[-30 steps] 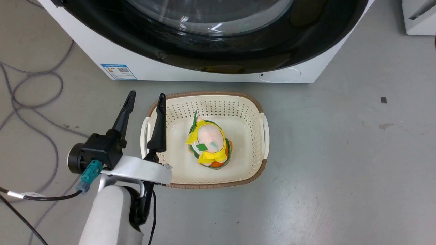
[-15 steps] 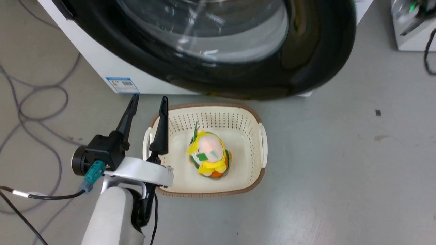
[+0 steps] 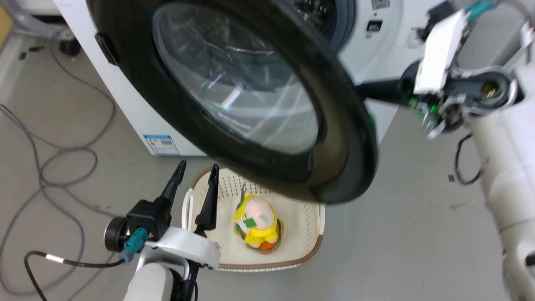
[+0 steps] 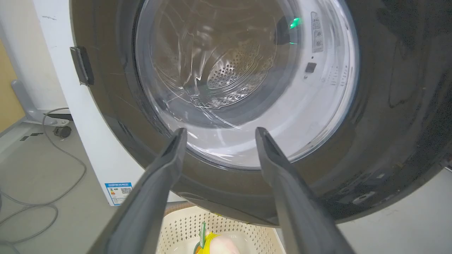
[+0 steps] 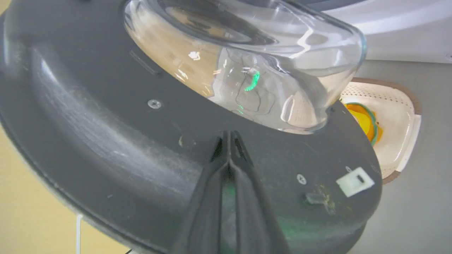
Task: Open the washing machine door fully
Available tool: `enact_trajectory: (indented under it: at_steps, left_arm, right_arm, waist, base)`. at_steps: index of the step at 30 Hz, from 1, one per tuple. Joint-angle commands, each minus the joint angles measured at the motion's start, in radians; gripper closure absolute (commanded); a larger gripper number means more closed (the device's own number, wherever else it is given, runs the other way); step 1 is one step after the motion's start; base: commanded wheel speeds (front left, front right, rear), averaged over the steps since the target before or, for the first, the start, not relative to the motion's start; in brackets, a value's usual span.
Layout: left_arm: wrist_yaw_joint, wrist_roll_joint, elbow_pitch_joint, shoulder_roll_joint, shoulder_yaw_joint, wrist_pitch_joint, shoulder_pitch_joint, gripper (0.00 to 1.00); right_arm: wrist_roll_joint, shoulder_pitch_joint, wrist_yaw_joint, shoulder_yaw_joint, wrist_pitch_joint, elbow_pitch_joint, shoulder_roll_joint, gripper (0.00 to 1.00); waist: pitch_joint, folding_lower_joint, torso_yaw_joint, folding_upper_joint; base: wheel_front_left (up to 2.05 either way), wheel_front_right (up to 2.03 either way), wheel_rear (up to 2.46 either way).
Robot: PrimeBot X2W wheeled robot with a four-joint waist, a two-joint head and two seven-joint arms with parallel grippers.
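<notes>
- The washing machine door [image 3: 234, 96] [image 4: 247, 81] [image 5: 106, 123] is being shown partly open. Its right edge is being carried well off the front of the washing machine [image 3: 133, 108], while its left edge is lying close to that front.
- The steel drum [image 3: 317, 8] and the grey-blue gasket [image 3: 350, 21] are being exposed past the door's right edge.
- The right gripper [image 3: 378, 90] [image 5: 229, 134] is being held closed, fingers together with nothing between them. The tips are being pressed against the door's dark inner face, just below the glass bowl.
- The left gripper [image 3: 198, 166] [image 4: 220, 129] is being held with its fingers spread and empty, low before the door's outer face and apart from it, over the left rim of the basket [image 3: 317, 242] [image 4: 176, 225] [image 5: 406, 141].
- The basket is being recorded on the floor just before the machine, partly under the door's lower rim. A yellow, orange and green soft toy [image 3: 259, 221] is being carried inside it.
- A blue sticker [image 3: 161, 144] [image 4: 118, 192] is being displayed at the lower left corner of the machine's front.
- Grey cables [image 3: 62, 154] are being noted looped on the floor to the machine's left.
</notes>
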Motion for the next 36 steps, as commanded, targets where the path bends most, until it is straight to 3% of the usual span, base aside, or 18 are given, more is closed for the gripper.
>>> enact_trajectory:
  at_steps: [1, 19, 25, 26, 27, 28, 36]
  left_arm:
    - [0.000, 0.006, 0.004, 0.002, -0.001, -0.005, 0.012, 0.00]
    - [0.040, 0.002, -0.003, 0.007, 0.051, -0.005, 0.103, 0.00]
    - [0.041, 0.007, -0.003, 0.007, 0.055, -0.005, 0.111, 0.00]
    - [0.041, 0.007, -0.002, 0.007, 0.055, -0.005, 0.112, 0.00]
    - [0.042, 0.007, -0.003, 0.007, 0.055, -0.005, 0.113, 0.00]
    - [0.043, 0.007, -0.003, 0.007, 0.055, -0.005, 0.113, 0.00]
    - [0.047, 0.004, -0.003, 0.007, 0.070, -0.005, 0.124, 0.00]
  right_arm:
    - [0.008, 0.030, 0.001, -0.001, 0.010, -0.011, 0.015, 1.00]
    - [0.087, 0.337, 0.001, 0.021, 0.078, -0.227, 0.114, 1.00]
    - [0.123, 0.395, 0.001, 0.037, 0.018, -0.281, 0.118, 1.00]
    - [0.130, 0.405, 0.001, 0.033, -0.022, -0.294, 0.118, 0.71]
    - [0.131, 0.416, 0.001, 0.026, -0.073, -0.305, 0.118, 0.21]
    - [0.124, 0.426, 0.001, 0.021, -0.125, -0.315, 0.118, 0.00]
    - [0.082, 0.550, 0.001, -0.042, -0.598, -0.371, 0.118, 0.00]
  waist:
    - [-0.020, 0.0001, 0.002, 0.0000]
    - [-0.119, 0.0001, 0.020, 0.0000]
    - [-0.121, 0.0001, 0.018, 0.0000]
    - [-0.121, 0.0001, 0.018, 0.0000]
    - [-0.122, 0.0001, 0.017, 0.0000]
    - [-0.122, 0.0001, 0.017, 0.0000]
    - [-0.127, 0.0001, -0.006, 0.0000]
  base:
    - [0.00, 0.00, 0.00]
    - [0.00, 0.00, 0.00]
    - [0.00, 0.00, 0.00]
    - [0.00, 0.00, 0.00]
    - [0.00, 0.00, 0.00]
    - [0.00, 0.00, 0.00]
    - [0.00, 0.00, 0.00]
